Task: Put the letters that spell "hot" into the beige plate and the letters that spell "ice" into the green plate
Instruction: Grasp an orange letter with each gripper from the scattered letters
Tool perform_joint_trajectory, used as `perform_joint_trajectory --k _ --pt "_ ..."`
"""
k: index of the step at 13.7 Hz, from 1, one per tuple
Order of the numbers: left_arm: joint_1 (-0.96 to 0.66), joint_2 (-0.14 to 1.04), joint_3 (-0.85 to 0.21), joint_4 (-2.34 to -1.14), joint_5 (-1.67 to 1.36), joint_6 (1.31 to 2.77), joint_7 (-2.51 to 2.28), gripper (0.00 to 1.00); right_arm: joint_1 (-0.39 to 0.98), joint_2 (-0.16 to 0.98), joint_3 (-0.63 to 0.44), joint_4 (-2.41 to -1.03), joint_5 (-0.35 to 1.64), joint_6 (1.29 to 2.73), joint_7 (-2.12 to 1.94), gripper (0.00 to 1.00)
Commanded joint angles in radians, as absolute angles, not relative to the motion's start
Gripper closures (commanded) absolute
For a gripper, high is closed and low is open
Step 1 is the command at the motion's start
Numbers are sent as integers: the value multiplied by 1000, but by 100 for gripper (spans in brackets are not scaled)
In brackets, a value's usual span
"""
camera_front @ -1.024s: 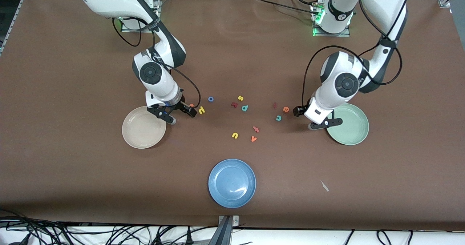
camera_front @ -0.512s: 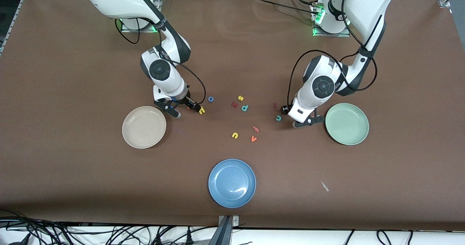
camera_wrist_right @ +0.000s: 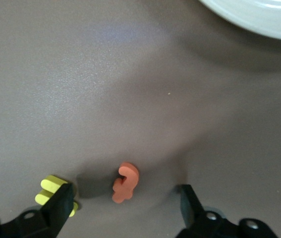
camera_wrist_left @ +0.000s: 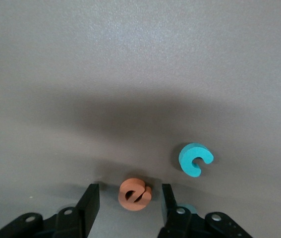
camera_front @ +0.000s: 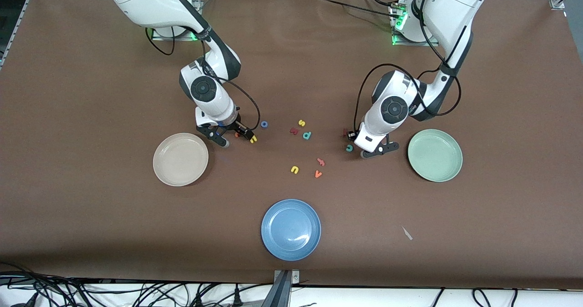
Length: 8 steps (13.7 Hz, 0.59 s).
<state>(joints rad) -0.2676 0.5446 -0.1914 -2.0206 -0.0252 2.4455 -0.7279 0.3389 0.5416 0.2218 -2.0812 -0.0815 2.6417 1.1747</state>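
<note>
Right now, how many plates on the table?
3. The beige plate lies at the right arm's end, beside the right gripper. The green plate lies at the left arm's end. The blue plate lies nearest the front camera. None seems hidden.

arm shells: glossy white, rounded segments, on both the left arm (camera_front: 437, 20) and the right arm (camera_front: 155, 2)
joints: dark grey bands; round black caps with a ring mark at each wrist
cables: thin black loops beside each forearm
bases: metal plates at the frame's top edge, green lights lit, a small red part above
gripper fingers (camera_wrist_left: 88, 206): matte black, flat, with round screw holes
</note>
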Motion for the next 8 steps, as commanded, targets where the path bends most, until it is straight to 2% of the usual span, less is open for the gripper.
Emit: perform_joint_trajectory --k 1,4,8 --pt "-278 564 -186 -2014 -38 2473 -756 43 339 541 222 -2105 -109 2678 1200 26" --pt "-288 566 -186 -2014 -38 2473 -768 57 337 549 221 -2106 -126 2694 1195 50" --pt "-288 566 -184 -2014 -35 2470 -769 81 331 551 221 -2106 -133 2694 1167 98"
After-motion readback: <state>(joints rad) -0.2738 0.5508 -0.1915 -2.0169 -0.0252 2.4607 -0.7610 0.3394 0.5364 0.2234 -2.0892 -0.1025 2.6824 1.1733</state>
